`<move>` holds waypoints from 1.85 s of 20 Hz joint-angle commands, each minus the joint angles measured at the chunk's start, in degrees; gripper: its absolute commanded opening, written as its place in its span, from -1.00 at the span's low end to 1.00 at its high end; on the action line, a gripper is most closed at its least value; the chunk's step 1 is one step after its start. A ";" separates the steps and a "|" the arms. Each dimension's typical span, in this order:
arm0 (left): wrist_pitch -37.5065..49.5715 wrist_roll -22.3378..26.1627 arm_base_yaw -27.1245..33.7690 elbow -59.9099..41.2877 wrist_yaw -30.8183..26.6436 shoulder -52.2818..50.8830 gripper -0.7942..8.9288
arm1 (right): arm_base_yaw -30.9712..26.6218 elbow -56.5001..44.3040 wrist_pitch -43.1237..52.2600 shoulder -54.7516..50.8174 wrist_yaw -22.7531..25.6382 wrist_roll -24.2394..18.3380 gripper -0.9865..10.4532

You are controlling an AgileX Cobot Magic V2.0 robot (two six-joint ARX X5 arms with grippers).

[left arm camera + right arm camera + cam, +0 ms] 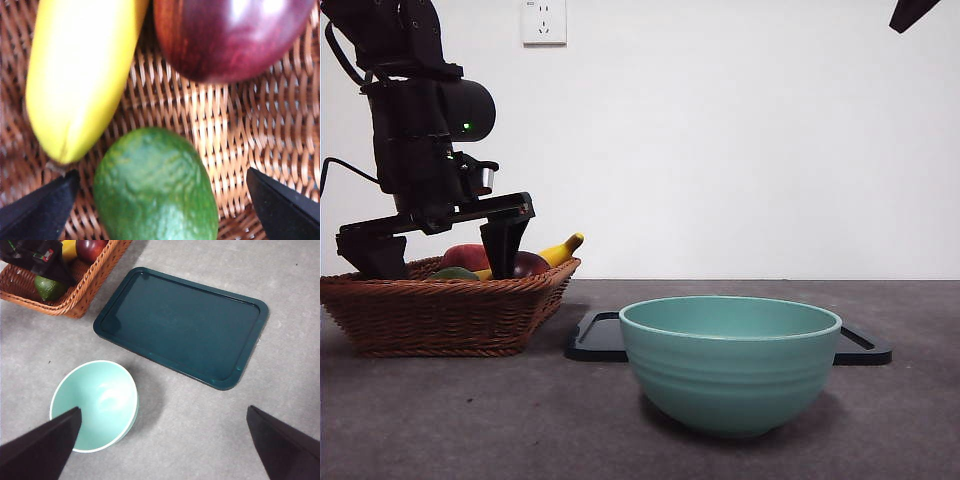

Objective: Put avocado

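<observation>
The grey tabletop [200, 430] carries three things — a wicker basket [80, 295], a dark green tray [185, 325] just beside it, and a pale green bowl [95, 405] near both.

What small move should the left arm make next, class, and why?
Probably lower the left pincer a little further and close it on the avocado. Its open jaws already stand on either side of the fruit in the basket without touching it, with the banana and maroon fruit lying beyond. The right pincer waits above the table.
</observation>
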 commanded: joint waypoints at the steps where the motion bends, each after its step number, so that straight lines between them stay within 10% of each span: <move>1: 0.20 0.79 -0.07 1.49 -0.13 1.40 0.53 | 0.31 1.03 0.50 0.22 -0.11 -0.39 0.20; 13: -1.51 0.87 0.28 1.49 -0.09 1.53 -0.40 | 0.31 1.03 0.50 0.22 -0.11 -0.37 0.20; 27: -15.30 2.62 -1.77 10.16 0.63 -8.35 -0.39 | 0.31 1.03 0.52 0.22 -0.11 -0.39 0.20; 37: -19.17 2.45 -16.81 9.84 6.69 -17.79 -0.39 | 0.31 1.03 0.55 0.22 -0.11 -0.42 0.20</move>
